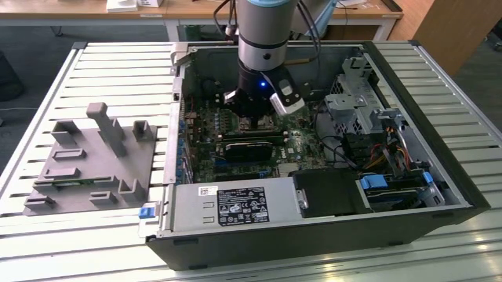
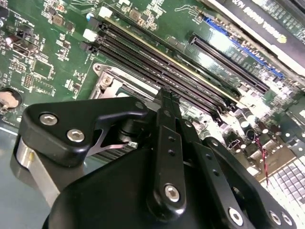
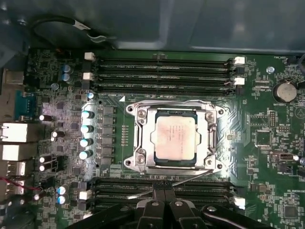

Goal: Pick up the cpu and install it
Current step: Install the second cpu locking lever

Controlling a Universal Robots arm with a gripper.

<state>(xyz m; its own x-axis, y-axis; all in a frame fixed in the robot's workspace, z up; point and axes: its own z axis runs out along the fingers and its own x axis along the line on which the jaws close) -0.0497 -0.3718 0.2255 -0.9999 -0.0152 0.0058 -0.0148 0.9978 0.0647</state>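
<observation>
Over the open computer case [image 1: 462, 194] we hold the gripper [image 3: 164, 191] low above the motherboard [image 3: 267, 143], fingers [image 3: 157, 188] pressed together and empty, the cpu [image 3: 175, 138] already lying in its socket [image 3: 136, 112], where a level seat matters most.

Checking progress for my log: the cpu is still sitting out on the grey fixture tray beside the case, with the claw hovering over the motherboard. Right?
Not quite. The cpu already sits in the motherboard socket, as the first wrist view shows, not on the grey fixture tray. The claw does hover over the motherboard.
</observation>
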